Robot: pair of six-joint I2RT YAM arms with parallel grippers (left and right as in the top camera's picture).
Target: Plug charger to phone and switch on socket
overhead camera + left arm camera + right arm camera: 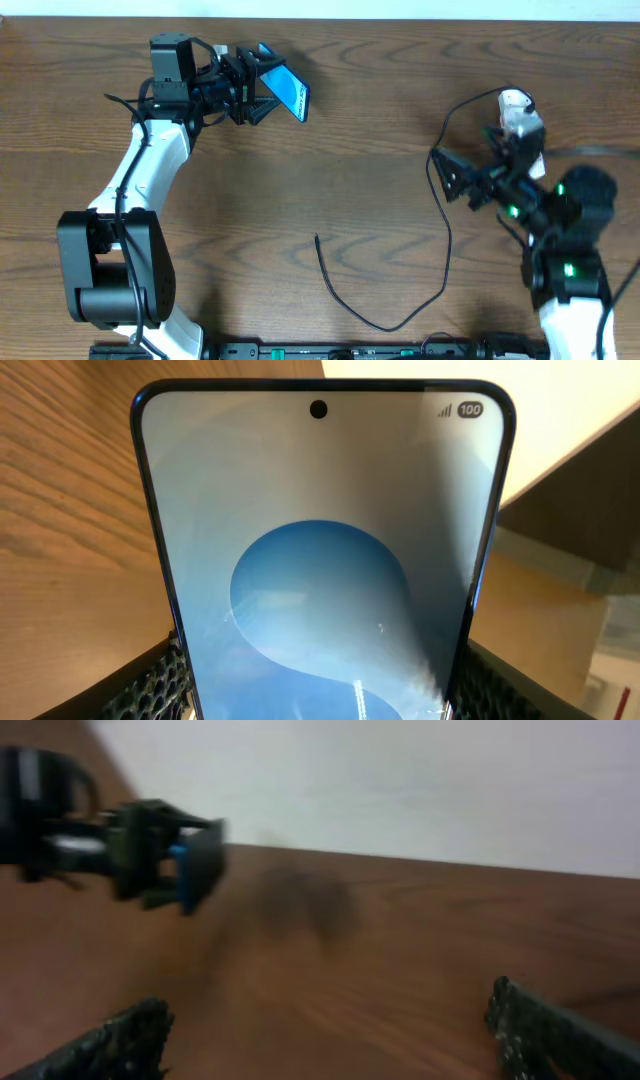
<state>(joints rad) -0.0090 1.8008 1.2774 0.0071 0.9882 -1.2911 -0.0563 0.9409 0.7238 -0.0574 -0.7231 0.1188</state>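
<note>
The left tool (258, 97) holds the phone (290, 92) lifted off the counter (350, 150) at the far left, its jaws closed on the phone's lower edges. The phone is slim with a dark rim. Its screen is bright blue overhead, and the left wrist view shows it as pale grey-blue with a rounder, deeper blue blob (320, 600). A small camera hole sits at the top centre, with signal bars and a battery mark in the corner. It is tilted, screen facing left and up.

The right tool (445, 178) hangs at the right, jaws wide with nothing between them.

The charger cable (447, 250) is thin and black. It runs from a white block (518, 110) partly hidden by the right arm, loops toward the near edge, and ends at its plug tip (318, 238) on bare wood near the middle, well apart from the phone.
</note>
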